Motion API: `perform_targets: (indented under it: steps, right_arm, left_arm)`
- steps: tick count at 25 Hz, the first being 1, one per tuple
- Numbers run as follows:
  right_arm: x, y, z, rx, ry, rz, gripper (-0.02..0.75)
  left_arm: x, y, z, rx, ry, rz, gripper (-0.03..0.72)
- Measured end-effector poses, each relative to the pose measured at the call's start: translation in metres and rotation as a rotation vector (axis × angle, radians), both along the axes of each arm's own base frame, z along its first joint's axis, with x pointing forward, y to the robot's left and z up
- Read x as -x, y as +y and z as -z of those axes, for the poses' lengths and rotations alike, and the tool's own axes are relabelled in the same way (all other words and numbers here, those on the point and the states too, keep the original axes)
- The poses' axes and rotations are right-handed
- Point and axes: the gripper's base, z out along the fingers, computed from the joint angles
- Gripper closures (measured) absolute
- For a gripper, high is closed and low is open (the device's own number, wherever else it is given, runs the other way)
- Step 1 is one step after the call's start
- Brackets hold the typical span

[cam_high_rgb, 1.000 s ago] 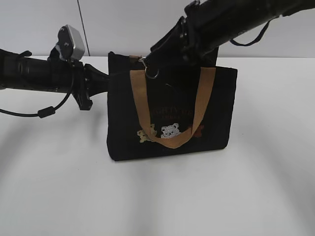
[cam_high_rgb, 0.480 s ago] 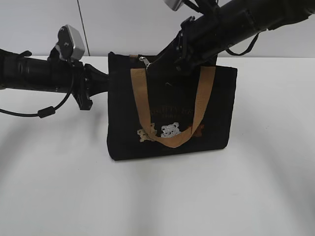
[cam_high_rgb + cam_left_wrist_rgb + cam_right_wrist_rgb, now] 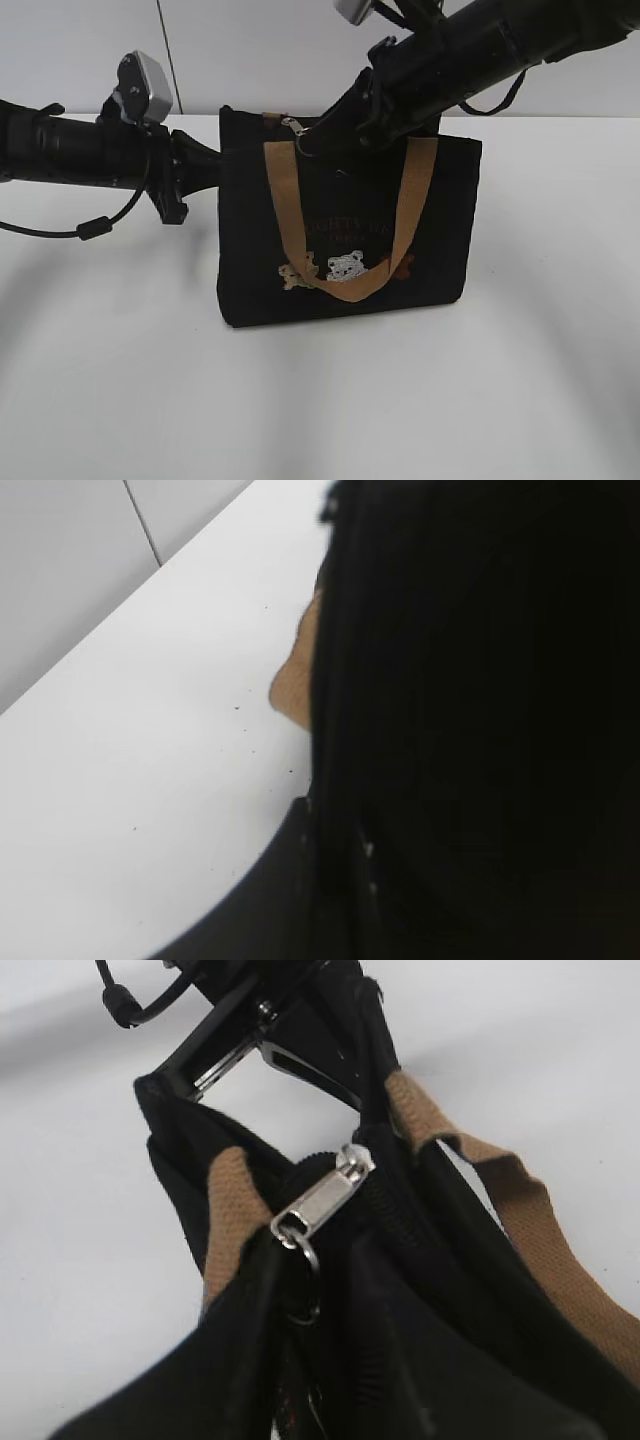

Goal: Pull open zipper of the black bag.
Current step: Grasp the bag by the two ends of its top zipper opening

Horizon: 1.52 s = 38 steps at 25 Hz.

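Since a second ago the right arm has swung down onto the bag's top, and the ring no longer hangs in the open. Bag stands upright mid-worktop. Zipper clasp lies at the top edge's left end, ring just below it. Right fingers sit at the clasp; whether they grip it, I cannot tell. Left fingers are pinched narrow on the bag's left edge.
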Motion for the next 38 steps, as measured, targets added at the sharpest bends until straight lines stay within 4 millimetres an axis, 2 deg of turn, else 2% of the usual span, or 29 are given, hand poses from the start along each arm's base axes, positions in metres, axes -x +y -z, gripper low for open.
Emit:
perform_targets:
  steps: [3,8,17,27,38]
  right_arm:
    - [0.000,0.000,0.000,0.001,0.002,-0.001,0.655]
    - [-0.001,0.000,0.003,0.002,0.010,-0.003,0.741]
    - [0.003,-0.004,-0.005,-0.017,0.090,0.067,0.749]
    - [0.000,-0.018,-0.015,-0.117,0.202,0.139,0.749]
    - [0.001,-0.018,-0.017,-0.156,0.248,0.159,0.749]
  left_arm:
    - [0.000,0.000,0.000,0.000,0.000,0.000,0.669]
    - [0.000,0.000,0.000,-0.003,0.000,-0.001,0.669]
    - [-0.001,0.000,0.000,-0.005,0.000,-0.008,0.669]
    - [0.000,-0.002,-0.001,0.010,0.000,0.000,0.669]
    - [0.000,-0.002,-0.001,0.012,0.000,0.002,0.669]
